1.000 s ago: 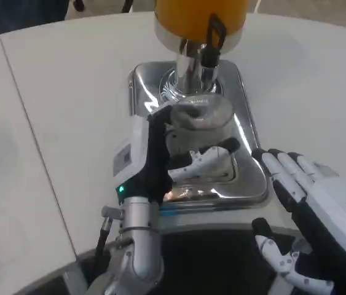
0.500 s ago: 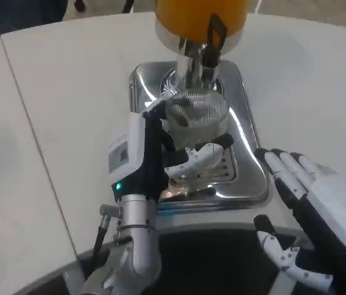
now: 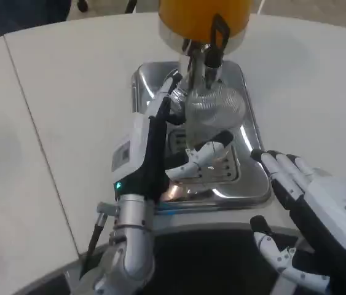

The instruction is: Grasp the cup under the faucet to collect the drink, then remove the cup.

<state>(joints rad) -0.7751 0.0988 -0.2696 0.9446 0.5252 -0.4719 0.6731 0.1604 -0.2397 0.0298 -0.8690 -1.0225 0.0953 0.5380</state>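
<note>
Left hand (image 3: 160, 153) releases cup (image 3: 212, 114) under faucet (image 3: 204, 52), frame centre | right hand (image 3: 311, 209) fingers spread, idle | filling pending, removal left.

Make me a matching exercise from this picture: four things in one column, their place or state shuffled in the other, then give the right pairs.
Things:
1. clear ribbed plastic cup
2. orange drink dispenser tank
3. left hand
4. right hand

Places or states:
A. fingers spread, holding nothing, beside the shiny steel drip tray
B. at the top edge, above the faucet
C. letting go of the cup
D. under the faucet, over the tray

Pairs: 1-D, 2-B, 3-C, 4-A
</note>
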